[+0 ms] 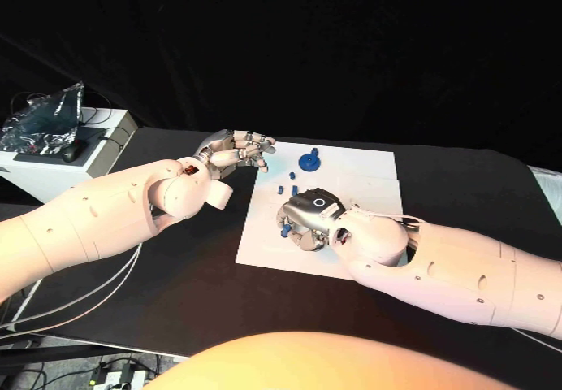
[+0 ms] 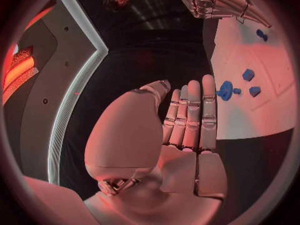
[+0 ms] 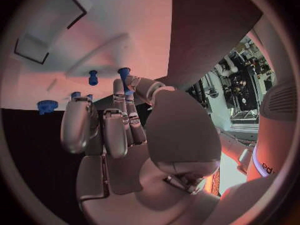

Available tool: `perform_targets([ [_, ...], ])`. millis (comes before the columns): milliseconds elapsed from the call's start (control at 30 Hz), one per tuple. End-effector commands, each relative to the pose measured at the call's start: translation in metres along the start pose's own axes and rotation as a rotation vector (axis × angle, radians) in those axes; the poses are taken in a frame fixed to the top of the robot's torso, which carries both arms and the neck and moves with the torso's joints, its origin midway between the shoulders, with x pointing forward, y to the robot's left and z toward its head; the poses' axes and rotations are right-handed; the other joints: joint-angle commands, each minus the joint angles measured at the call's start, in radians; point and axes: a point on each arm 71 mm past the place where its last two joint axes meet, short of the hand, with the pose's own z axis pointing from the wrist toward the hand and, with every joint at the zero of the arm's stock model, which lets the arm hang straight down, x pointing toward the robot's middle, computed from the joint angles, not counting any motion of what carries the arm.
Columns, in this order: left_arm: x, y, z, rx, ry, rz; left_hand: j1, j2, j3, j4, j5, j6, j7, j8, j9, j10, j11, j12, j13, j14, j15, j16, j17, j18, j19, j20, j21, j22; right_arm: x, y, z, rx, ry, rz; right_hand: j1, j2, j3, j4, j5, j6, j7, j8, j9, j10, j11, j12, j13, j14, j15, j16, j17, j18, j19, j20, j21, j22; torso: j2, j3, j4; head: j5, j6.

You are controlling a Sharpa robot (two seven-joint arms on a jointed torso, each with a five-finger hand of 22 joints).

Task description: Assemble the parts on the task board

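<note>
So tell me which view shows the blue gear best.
Left wrist view: the blue gear lies unobstructed on the white board. The head view shows it smaller; the right wrist view catches it at the board's edge.

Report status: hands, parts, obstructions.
Left hand open at the task board edge. Right hand low over the blue parts, grasp unclear. Nothing obstructing.

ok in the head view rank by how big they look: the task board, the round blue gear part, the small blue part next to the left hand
1. task board
2. round blue gear part
3. small blue part next to the left hand
</note>
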Motion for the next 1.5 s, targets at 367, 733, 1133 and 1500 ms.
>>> perform_targets([
  [367,0.002,-0.001,0.0,0.004,0.019,-0.007,-0.008,0.001,0.005,0.001,-0.004,-0.005,0.005,-0.003,-0.002,-0.007,-0.002,-0.006,-0.002,-0.003,0.002,-0.005,0.001,0.012,-0.008,0.001,-0.002,0.002,0.005,-0.001,-0.002,-0.017,0.029,-0.007,-0.068,-0.064,-0.073,0.037,-0.009,-0.043,-0.002,-0.039,-0.017,-0.056,0.009,-0.028,-0.009,0.034,0.011,-0.008,-0.015,-0.001,0.038,0.014,-0.047,0.163,0.0,0.0004,-0.0002,0.002,0.0],
  [733,0.002,-0.001,0.0,0.004,0.018,-0.007,-0.009,0.001,0.006,0.0,-0.004,-0.007,0.005,-0.004,-0.003,-0.009,-0.001,-0.007,-0.002,-0.003,0.002,-0.005,0.001,0.012,-0.008,0.001,-0.003,0.002,0.0,-0.002,-0.007,-0.012,-0.048,0.016,-0.047,-0.063,-0.129,0.055,-0.018,-0.063,-0.008,-0.058,-0.025,-0.129,0.02,-0.032,-0.018,0.028,0.02,-0.019,-0.04,0.011,0.026,0.022,-0.133,0.14,0.0,0.0009,-0.0003,0.003,0.0],
  [1133,0.002,-0.001,0.0,0.002,0.019,-0.007,-0.009,0.001,0.006,0.0,-0.004,-0.007,0.005,-0.004,-0.003,-0.009,-0.001,-0.007,-0.002,-0.003,0.002,-0.005,0.001,0.012,-0.008,0.001,-0.003,0.002,-0.001,-0.004,-0.008,-0.005,-0.06,0.023,0.0,-0.038,-0.222,0.083,-0.015,-0.074,-0.011,-0.077,-0.037,-0.192,0.031,-0.018,-0.036,0.021,0.029,-0.033,-0.069,0.023,0.015,0.031,-0.223,0.109,0.0,0.0,-0.0003,0.003,0.0],
  [1500,0.001,-0.001,0.0,0.005,0.016,-0.006,-0.009,0.001,0.006,0.0,-0.004,-0.008,0.005,-0.004,-0.003,-0.009,-0.001,-0.007,-0.002,-0.003,0.002,-0.005,0.001,0.012,-0.008,0.001,-0.003,0.002,-0.018,-0.027,-0.031,0.047,-0.204,0.193,0.028,-0.028,-0.244,0.119,-0.001,-0.08,0.024,-0.094,-0.05,-0.126,0.025,0.038,-0.048,0.015,0.019,-0.052,-0.1,0.024,0.023,0.026,-0.23,0.101,-0.003,-0.0004,-0.0036,-0.014,0.0],
])
